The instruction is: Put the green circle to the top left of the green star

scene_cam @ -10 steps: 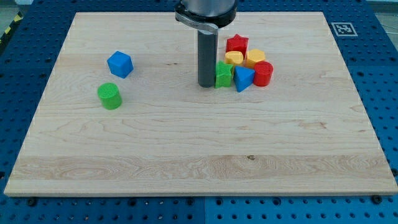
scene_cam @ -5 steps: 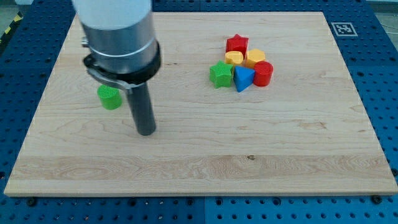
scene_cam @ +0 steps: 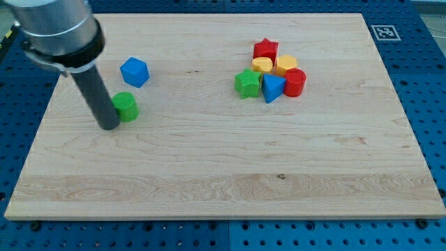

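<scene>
The green circle (scene_cam: 126, 106) sits on the wooden board at the view's left. My tip (scene_cam: 109, 127) rests on the board just left of it and slightly below, touching or nearly touching its left side. The green star (scene_cam: 246, 83) lies right of centre near the view's top, at the left end of a cluster of blocks. The rod hides part of the green circle's left edge.
A blue cube-like block (scene_cam: 134, 71) lies just above the green circle. Beside the green star are a red star (scene_cam: 265, 49), two yellow blocks (scene_cam: 263, 65) (scene_cam: 285, 65), a blue triangle (scene_cam: 272, 88) and a red cylinder (scene_cam: 295, 82). The board (scene_cam: 223, 195) sits on a blue pegboard.
My tip moved from beside the green star across the board to the view's left, passing below the green circle, and now stands at its left side. The green circle has shifted slightly to the right; the other blocks have not visibly moved.
</scene>
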Available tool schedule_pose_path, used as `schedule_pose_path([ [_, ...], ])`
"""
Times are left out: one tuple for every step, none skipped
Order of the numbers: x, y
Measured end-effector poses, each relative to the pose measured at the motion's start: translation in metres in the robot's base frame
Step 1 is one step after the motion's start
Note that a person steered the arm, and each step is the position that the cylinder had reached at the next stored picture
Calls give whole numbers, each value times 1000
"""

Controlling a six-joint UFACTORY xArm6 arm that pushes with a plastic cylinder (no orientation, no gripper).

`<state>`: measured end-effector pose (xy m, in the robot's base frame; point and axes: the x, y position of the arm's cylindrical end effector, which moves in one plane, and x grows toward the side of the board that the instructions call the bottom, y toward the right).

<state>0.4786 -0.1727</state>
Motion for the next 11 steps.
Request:
schedule_pose_path([
  [-3,28],
  [-11,49],
  [7,50],
  [19,20],
  [19,-21],
  [12,-31],
  [2,-31],
  [0,-30],
  [-5,-6],
  [-18,14],
  [-19,16],
])
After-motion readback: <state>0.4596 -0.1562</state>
